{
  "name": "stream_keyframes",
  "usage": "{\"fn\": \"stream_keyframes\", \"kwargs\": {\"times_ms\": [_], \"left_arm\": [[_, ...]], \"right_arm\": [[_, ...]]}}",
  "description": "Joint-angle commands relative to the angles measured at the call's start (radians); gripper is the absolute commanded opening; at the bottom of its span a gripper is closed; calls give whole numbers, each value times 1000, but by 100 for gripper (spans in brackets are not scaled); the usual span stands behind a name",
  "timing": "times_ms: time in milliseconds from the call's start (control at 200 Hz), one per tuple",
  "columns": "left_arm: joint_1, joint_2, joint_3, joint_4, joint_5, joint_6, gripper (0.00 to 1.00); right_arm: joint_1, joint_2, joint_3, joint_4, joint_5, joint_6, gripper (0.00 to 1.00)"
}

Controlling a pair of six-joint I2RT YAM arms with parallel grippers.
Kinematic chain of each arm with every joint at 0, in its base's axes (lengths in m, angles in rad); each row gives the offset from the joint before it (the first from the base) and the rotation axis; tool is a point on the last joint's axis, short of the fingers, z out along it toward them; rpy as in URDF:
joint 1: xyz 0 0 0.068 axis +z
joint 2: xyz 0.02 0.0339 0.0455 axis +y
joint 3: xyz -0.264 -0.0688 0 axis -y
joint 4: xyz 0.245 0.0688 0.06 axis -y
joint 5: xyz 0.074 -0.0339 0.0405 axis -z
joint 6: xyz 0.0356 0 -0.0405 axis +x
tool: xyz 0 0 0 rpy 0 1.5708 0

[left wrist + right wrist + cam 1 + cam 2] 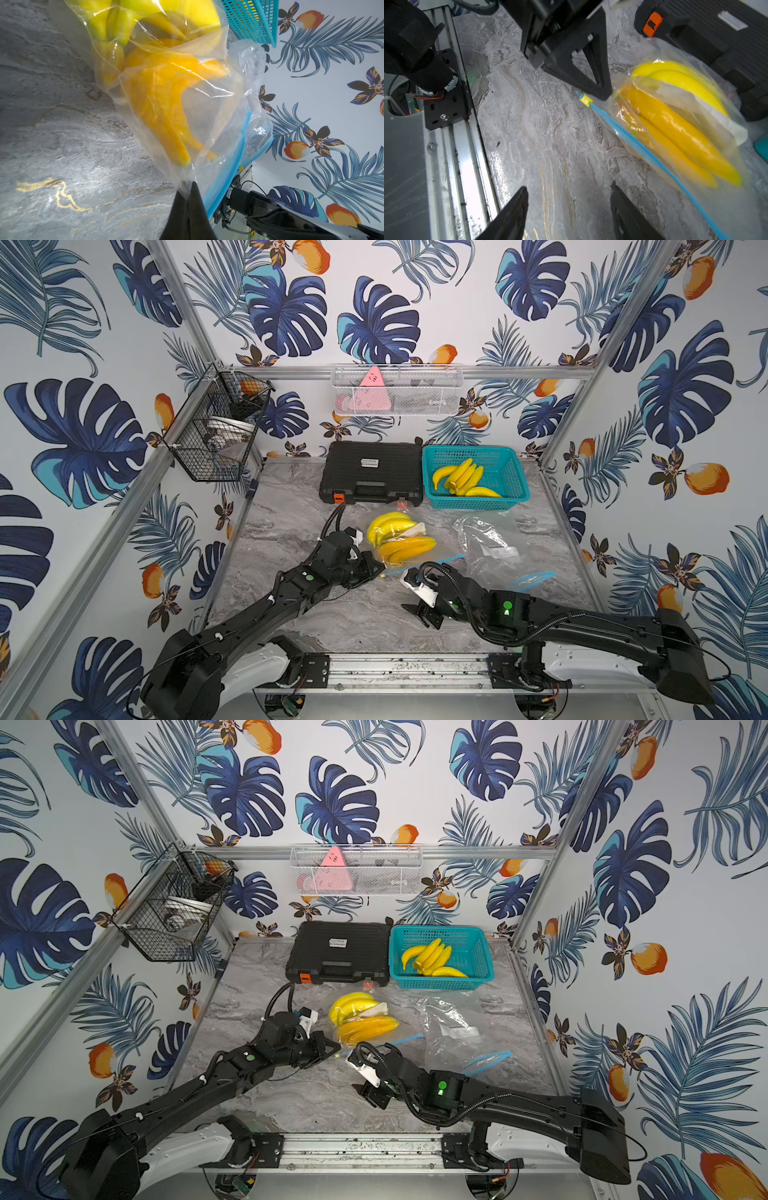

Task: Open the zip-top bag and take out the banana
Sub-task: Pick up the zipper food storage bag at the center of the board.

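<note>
A clear zip-top bag (pixel 419 531) (pixel 384 1007) lies mid-table, holding a yellow banana bunch (pixel 388 524) and an orange banana bunch (pixel 409 549). Its blue zip strip (pixel 639 145) runs along the near edge, with a yellow slider (pixel 586 100) at the left end. My left gripper (pixel 380 569) (pixel 336 1046) (pixel 190 186) is shut on the bag's plastic corner beside that slider; in the right wrist view its tip (pixel 604 95) touches the bag. My right gripper (pixel 405 591) (pixel 355 1073) (pixel 569 187) hangs open over bare table, just in front of the zip strip, with nothing between its jaws.
A second, flat clear bag (pixel 490 547) with a blue zip lies to the right. At the back, a teal basket (pixel 513 497) holds loose bananas (pixel 461 479), next to a black case (pixel 374 472). Wire baskets (pixel 397 389) hang on the walls.
</note>
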Motion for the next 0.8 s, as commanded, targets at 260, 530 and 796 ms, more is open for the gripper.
{"fn": "stream_keyframes", "kwargs": {"times_ms": [260, 530, 796], "left_arm": [[18, 17, 9, 31, 104, -4, 0], [23, 12, 12, 24, 117, -4, 0], [27, 26, 9, 44, 143, -15, 0]], "right_arm": [[3, 176, 63, 211, 7, -251, 56], [-10, 250, 97, 204, 8, -312, 50], [-58, 260, 89, 181, -20, -339, 42]]}}
